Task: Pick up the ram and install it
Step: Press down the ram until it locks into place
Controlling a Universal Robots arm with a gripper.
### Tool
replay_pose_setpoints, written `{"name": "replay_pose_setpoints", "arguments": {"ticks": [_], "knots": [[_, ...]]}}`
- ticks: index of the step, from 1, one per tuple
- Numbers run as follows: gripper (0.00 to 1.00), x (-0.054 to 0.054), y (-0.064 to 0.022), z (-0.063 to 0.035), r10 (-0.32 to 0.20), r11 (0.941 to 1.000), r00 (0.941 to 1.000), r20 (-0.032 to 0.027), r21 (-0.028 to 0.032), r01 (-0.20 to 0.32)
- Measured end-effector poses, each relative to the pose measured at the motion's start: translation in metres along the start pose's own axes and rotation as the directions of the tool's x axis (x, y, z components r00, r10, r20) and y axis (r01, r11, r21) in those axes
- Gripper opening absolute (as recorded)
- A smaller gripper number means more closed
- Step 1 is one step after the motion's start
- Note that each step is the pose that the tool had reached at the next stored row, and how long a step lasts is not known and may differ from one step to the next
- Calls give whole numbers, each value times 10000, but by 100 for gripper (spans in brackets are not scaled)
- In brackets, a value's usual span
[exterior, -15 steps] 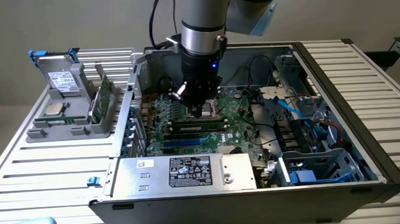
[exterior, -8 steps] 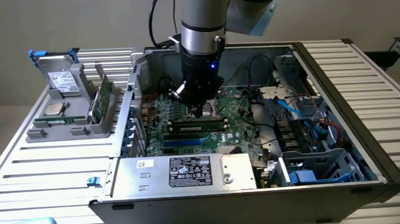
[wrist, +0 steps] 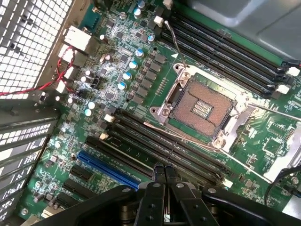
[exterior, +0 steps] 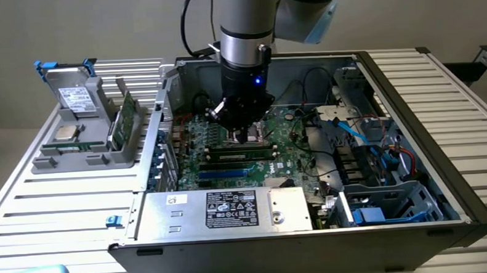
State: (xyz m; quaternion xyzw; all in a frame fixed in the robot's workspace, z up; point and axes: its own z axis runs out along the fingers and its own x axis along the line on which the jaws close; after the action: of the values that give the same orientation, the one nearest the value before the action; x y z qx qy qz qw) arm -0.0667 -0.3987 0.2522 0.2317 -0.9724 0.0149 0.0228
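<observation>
The fingers (wrist: 164,175) are pressed together holding nothing, hovering just above the motherboard (exterior: 228,155) beside its dark memory slots (wrist: 169,148), near the open processor socket (wrist: 200,108).

gripper (exterior: 245,136) over motherboard (exterior: 227,151) in case (exterior: 406,104); ram (exterior: 124,123) in holder (exterior: 79,153), exterior view's left

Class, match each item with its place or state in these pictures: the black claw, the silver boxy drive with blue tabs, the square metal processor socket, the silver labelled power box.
1. black claw
2. silver boxy drive with blue tabs
3. square metal processor socket
4. silver labelled power box

A. stands in the grey holder outside the case
B. inside the case, along its near edge in the exterior view
C. shut, above the green motherboard
D. framed in silver metal, contacts exposed

Pairs: 1-C, 2-A, 3-D, 4-B
</observation>
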Motion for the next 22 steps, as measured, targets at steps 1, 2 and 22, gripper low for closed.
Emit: {"name": "replay_pose_setpoints", "arguments": {"ticks": [1,2,22], "knots": [[11,0,0,0,108,9999,9999,-3,23,-108],[11,1,0,0,210,9998,9998,-12,60,-210],[11,0,0,0,2684,9630,9633,87,213,-2685]]}}
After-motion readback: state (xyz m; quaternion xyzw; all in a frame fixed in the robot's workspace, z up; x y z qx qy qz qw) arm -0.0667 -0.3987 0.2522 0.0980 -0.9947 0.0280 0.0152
